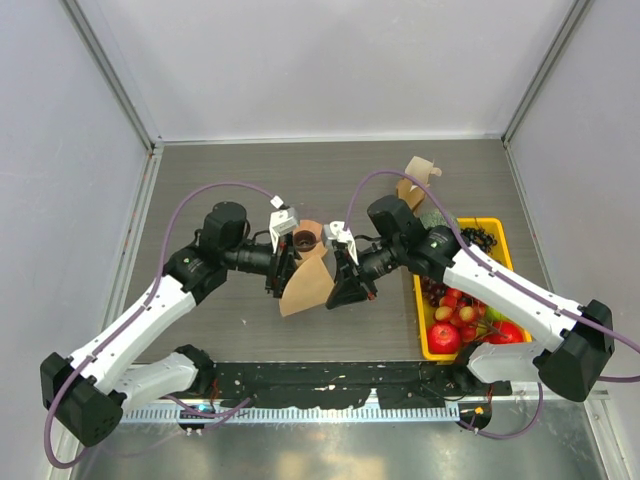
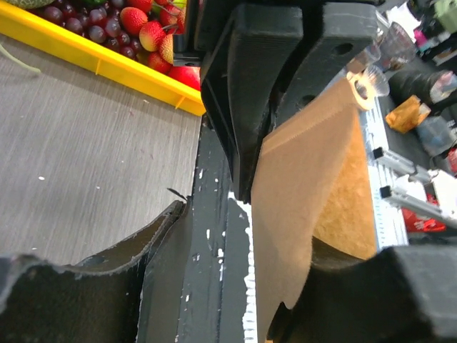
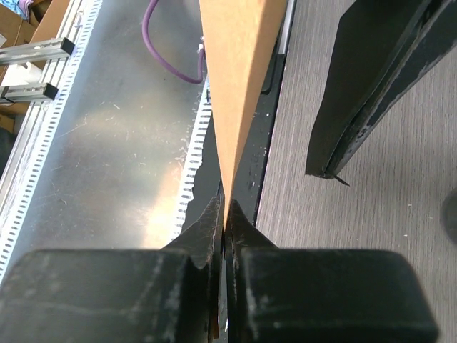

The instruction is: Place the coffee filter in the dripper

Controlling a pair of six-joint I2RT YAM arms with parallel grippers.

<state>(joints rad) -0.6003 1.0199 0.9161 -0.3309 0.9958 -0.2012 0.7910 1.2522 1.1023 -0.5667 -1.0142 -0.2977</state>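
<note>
The coffee filter (image 1: 305,288) hangs in the air between my two arms, above the near middle of the table (image 1: 380,165) and just in front of the dripper (image 1: 303,239). My right fingers (image 3: 246,239) are pinched tight on its thin edge. From that wrist I see the paper only edge-on, so its full shape is lost there. My left fingers (image 2: 86,286) stand partly apart with one wall of the filter passing between them. It lies close against one finger and clear of the other, and I cannot tell whether that finger actually presses the paper. In that wrist view the paper shows a pale outer face and a darker face behind it, with the bottom cut off by the finger.

The dripper sits on the table behind the filter. Only its orange-brown collar and dark centre show from above, and the filter covers its near side.

The yellow tray (image 2: 107,61) lies on the right of the table, half under my right arm. It holds dark grapes, strawberries and two large red fruits, and the rest is hidden. Behind it is what looks like a single folded brown paper.

I count one filter held, one dripper, one tray.
</note>
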